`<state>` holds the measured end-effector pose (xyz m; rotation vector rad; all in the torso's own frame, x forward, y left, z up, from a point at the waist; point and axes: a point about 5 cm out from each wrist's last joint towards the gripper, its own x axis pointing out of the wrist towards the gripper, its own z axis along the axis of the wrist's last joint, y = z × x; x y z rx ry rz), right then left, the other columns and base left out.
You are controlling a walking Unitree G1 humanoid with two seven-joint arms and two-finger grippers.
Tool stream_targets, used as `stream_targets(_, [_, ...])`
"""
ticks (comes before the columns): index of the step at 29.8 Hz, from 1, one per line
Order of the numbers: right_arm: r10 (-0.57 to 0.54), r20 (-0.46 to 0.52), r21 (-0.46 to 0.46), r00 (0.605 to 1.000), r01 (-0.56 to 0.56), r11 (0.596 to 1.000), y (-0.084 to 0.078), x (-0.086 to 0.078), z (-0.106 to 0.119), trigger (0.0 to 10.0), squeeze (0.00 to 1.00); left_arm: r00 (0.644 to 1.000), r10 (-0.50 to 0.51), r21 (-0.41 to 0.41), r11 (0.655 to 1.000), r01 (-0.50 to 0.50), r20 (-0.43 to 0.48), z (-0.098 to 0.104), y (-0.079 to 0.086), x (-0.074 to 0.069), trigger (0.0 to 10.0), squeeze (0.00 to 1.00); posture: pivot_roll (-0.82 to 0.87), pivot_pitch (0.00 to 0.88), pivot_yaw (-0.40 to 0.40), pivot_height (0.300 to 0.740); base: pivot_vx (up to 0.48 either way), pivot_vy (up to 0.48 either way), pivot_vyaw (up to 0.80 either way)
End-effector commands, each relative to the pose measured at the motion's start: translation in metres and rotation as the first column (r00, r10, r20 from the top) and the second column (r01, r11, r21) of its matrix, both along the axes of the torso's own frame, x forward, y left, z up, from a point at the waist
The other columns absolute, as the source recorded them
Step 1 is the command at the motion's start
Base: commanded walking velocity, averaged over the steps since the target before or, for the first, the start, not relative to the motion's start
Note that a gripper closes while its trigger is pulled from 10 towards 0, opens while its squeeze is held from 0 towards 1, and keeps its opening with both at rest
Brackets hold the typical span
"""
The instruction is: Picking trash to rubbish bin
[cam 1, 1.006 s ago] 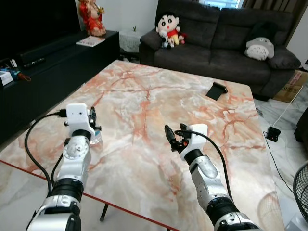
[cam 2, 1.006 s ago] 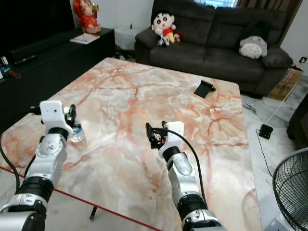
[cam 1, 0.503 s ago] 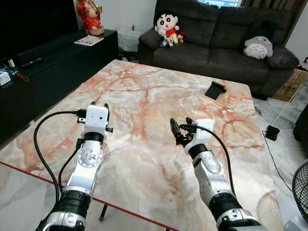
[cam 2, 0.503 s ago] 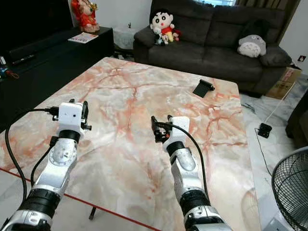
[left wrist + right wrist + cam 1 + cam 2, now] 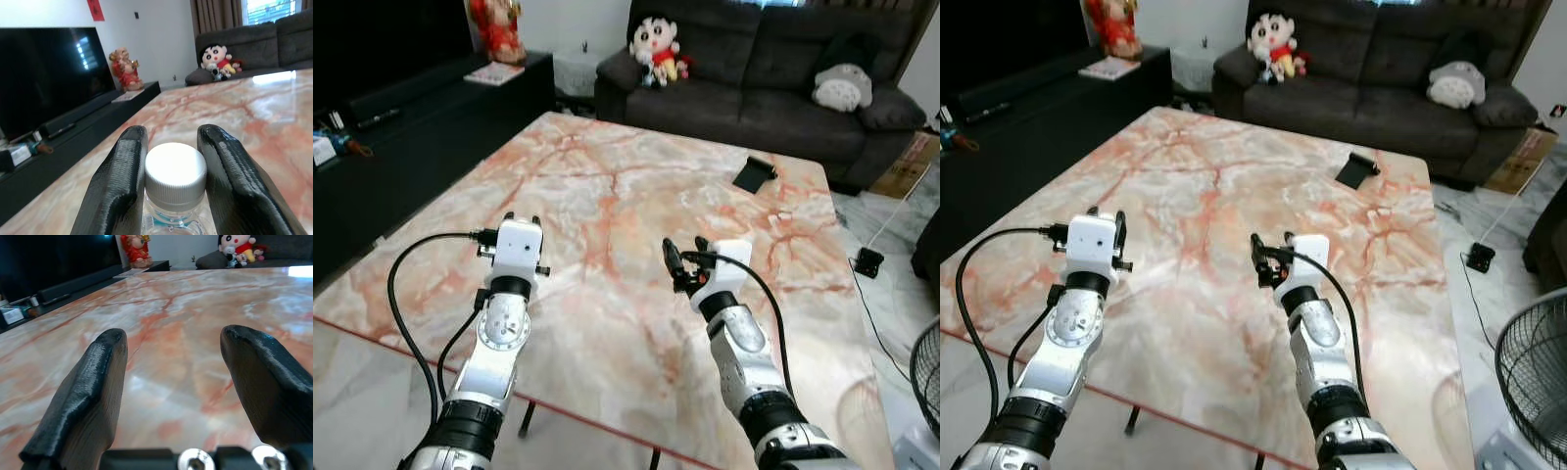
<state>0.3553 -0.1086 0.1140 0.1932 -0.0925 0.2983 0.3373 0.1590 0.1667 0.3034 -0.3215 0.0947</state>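
A small clear plastic bottle with a white cap sits between the two black fingers of my left gripper, which is shut on its neck. In the head views the left gripper hovers over the left half of the marble table, and its white wrist housing hides the bottle. My right gripper is held over the table's middle, open, with nothing between its fingers. In the right wrist view there is bare marble ahead of them.
A black flat object lies at the table's far right. A dark sofa with plush toys stands behind, and a black TV cabinet lines the left. A fan and a cardboard box are at the right.
My left arm has swung inward to the right from the table's left edge, taking the bottle along; the bottle is now hidden behind the wrist. The right arm has barely moved.
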Motion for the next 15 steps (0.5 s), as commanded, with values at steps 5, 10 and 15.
stream_targets(5, [-0.001, 0.03, 0.011, 1.0, 0.0, 1.0, -0.0005, 0.0017, 0.0069, 10.0, 0.0, 1.0, -0.008, 0.018, 1.0, 0.008, 0.027, 0.008, -0.0037, -0.0009, 10.0, 0.0, 0.0, 0.0, -0.07, 0.74, -0.262, 0.0, 0.0])
stream_targets(10, [0.002, 0.028, 0.012, 1.0, -0.002, 1.0, -0.0007, 0.0014, 0.0062, 10.0, 0.0, 1.0, -0.012, 0.017, 1.0, 0.011, 0.025, 0.0075, -0.0047, -0.0008, 10.0, 0.0, 0.0, 0.0, -0.07, 0.74, -0.251, 0.0, 0.0])
stream_targets(15, [0.0, 0.025, 0.012, 1.0, 0.0, 1.0, -0.0018, 0.0009, 0.0051, 10.0, 0.0, 1.0, -0.015, 0.017, 1.0, 0.015, 0.024, 0.0074, -0.0059, -0.0009, 10.0, 0.0, 0.0, 0.0, -0.07, 0.74, -0.248, 0.0, 0.0])
